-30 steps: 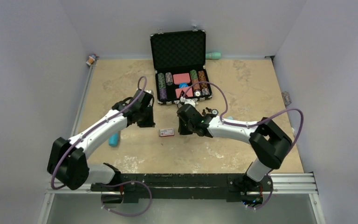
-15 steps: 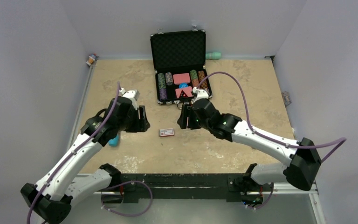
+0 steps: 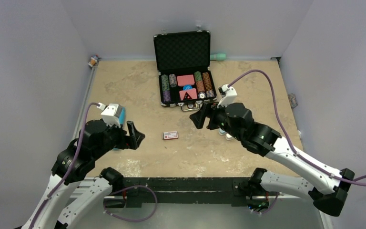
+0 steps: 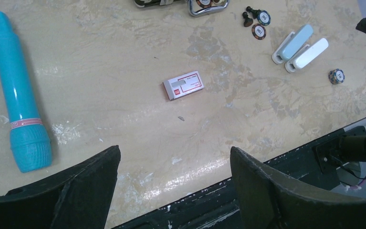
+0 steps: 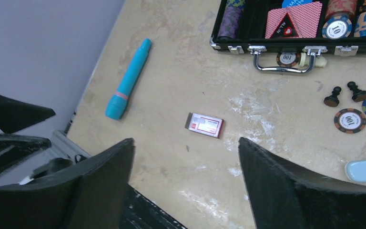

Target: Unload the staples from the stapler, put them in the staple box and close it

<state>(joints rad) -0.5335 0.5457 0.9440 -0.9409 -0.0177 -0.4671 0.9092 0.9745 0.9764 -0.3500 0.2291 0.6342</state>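
Left pincer (image 4: 174, 157) and right pincer (image 5: 186, 143) held wide, empty. Blue stapler (image 4: 293, 43) touches white stapler (image 4: 309, 53); one could be knocked during a grasp.

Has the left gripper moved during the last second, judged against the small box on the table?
Yes. The left gripper has pulled back toward the near edge and leftward, away from the small red-and-white box.

A pale blue stapler (image 4: 293, 43) and a white stapler (image 4: 308, 53) lie flat, side by side, right of the red-and-white staple box (image 4: 183, 85).
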